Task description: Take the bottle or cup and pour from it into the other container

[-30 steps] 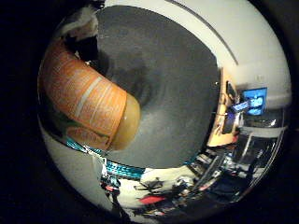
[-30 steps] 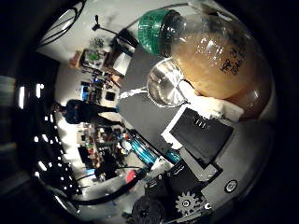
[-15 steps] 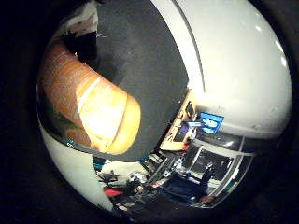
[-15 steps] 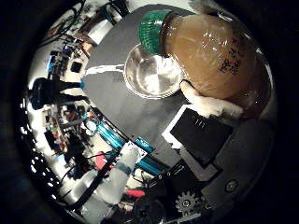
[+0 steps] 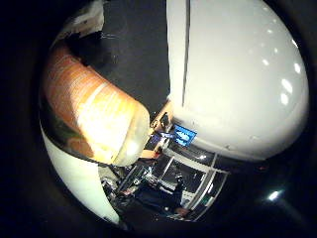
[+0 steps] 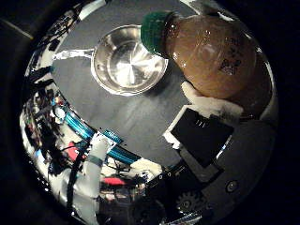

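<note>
A bottle of orange-brown drink with a green cap (image 6: 214, 58) lies close across my palm, and my right hand (image 6: 208, 131) is shut on it, white and black fingers curled round its body. Its green cap sits just over the rim of a shiny metal bowl (image 6: 127, 64) that stands on the dark grey table (image 6: 141, 117). The bowl looks empty. In the right little finger side palm view the bottle's orange label and base (image 5: 91, 107) fill one side, with the table's edge beyond.
A white wall or ceiling (image 5: 238, 79) fills much of the right little finger side palm view. Beyond the table's edge lies a cluttered room with teal and white gear (image 6: 89, 150).
The hand has tilted and moved with the bottle: the bowl now sits larger and nearer under the bottle's cap, and the little finger side view has swung from the table toward the white wall.
</note>
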Controlling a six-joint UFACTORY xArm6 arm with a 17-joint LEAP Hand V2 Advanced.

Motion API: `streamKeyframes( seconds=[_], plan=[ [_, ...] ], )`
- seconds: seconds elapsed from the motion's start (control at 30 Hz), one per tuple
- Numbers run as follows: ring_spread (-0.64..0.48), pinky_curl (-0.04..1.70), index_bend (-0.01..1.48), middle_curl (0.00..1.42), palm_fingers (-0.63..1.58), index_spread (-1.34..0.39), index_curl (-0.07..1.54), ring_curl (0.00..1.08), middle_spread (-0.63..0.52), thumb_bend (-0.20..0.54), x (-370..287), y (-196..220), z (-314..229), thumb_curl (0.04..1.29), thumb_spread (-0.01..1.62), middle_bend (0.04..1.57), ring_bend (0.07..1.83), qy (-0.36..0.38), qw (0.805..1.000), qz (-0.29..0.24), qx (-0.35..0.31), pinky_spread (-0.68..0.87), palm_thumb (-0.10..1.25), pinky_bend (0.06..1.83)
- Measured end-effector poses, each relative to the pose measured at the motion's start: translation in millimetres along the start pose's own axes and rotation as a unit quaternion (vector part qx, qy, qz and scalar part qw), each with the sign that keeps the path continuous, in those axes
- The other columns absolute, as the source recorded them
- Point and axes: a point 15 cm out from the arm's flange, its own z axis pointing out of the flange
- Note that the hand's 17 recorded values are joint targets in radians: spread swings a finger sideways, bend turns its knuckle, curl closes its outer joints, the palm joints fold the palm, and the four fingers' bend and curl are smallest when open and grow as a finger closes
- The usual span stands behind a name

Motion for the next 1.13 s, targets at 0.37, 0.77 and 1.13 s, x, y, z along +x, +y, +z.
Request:
streamKeyframes(
  seconds=[0.37,0.77,1.13],
  plan=[
    [-0.29,1.13,1.19,0.92,1.08,-0.21,0.88,0.97,-0.16,-0.020,-7.4,-14.9,-16.8,0.94,0.18,1.31,1.25,0.047,0.998,-0.034,-0.005,-0.29,1.10,1.10],
    [-0.29,1.14,1.19,0.93,1.08,-0.21,0.88,0.98,-0.16,-0.020,-10.8,-18.2,-18.7,0.93,0.18,1.31,1.24,0.047,0.998,-0.035,-0.003,-0.29,1.10,1.09],
    [-0.29,1.14,1.19,0.94,1.08,-0.21,0.88,0.98,-0.16,-0.020,2.0,-2.6,-22.9,0.93,0.18,1.30,1.24,0.034,0.999,-0.008,0.012,-0.29,1.10,1.09]
  ],
)
